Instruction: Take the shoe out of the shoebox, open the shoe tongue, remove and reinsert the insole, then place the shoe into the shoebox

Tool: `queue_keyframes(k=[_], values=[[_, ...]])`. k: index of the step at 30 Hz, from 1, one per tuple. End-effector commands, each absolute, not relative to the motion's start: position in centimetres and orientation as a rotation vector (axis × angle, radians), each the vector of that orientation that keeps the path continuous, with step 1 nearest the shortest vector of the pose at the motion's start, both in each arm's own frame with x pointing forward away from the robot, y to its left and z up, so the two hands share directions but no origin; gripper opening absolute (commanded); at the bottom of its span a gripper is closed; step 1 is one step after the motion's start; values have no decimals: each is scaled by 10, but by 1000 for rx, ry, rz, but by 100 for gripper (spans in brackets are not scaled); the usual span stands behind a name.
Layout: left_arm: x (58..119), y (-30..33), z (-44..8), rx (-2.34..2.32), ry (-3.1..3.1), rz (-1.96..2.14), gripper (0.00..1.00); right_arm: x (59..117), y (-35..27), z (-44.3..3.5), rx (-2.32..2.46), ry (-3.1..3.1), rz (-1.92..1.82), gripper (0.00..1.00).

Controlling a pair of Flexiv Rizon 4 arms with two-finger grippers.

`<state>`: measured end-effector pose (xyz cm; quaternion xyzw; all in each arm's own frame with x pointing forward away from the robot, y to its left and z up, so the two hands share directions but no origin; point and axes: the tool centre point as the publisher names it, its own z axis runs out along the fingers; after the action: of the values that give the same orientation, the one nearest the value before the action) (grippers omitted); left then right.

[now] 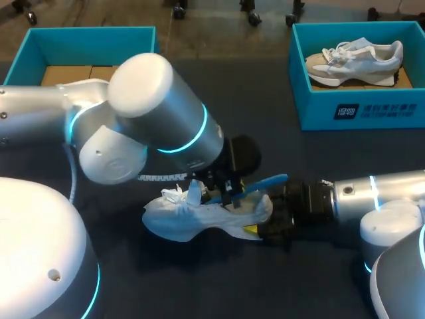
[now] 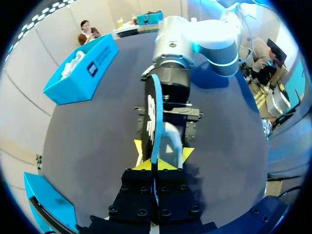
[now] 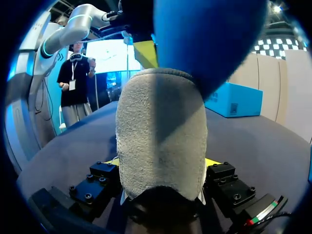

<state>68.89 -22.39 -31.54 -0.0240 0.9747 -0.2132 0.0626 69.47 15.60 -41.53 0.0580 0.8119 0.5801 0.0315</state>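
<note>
A white shoe (image 1: pixel 192 218) stands on its sole on the dark table (image 1: pixel 199 286), toe pointing left. My right gripper (image 1: pixel 265 224) comes in from the right and is shut on its grey heel (image 3: pixel 161 141), one finger on each side. My left gripper (image 1: pixel 227 191) hangs over the shoe's opening, shut on the blue insole (image 1: pixel 265 183). The insole sticks out toward the right arm, partly clear of the shoe. From the left wrist, the insole (image 2: pixel 155 122) stands edge-on between the shut fingers of my left gripper (image 2: pixel 158 165). From the right wrist it is a blue shape (image 3: pixel 209 39) above the heel.
A teal shoebox (image 1: pixel 358 109) at the back right holds a second white and grey shoe (image 1: pixel 355 61). Another teal box (image 1: pixel 86 40) with brown cardboard inside stands at the back left, partly behind my left arm. Bare table lies along the front.
</note>
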Motion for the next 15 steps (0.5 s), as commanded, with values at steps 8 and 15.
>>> queue_keyframes(k=[8,15], values=[[679,-215,-309,47,2956,-685,36,694,158,-416,178,2505,1780,0],[675,-217,-295,63,2919,-735,41,694,158,-416,178,2505,1780,0]])
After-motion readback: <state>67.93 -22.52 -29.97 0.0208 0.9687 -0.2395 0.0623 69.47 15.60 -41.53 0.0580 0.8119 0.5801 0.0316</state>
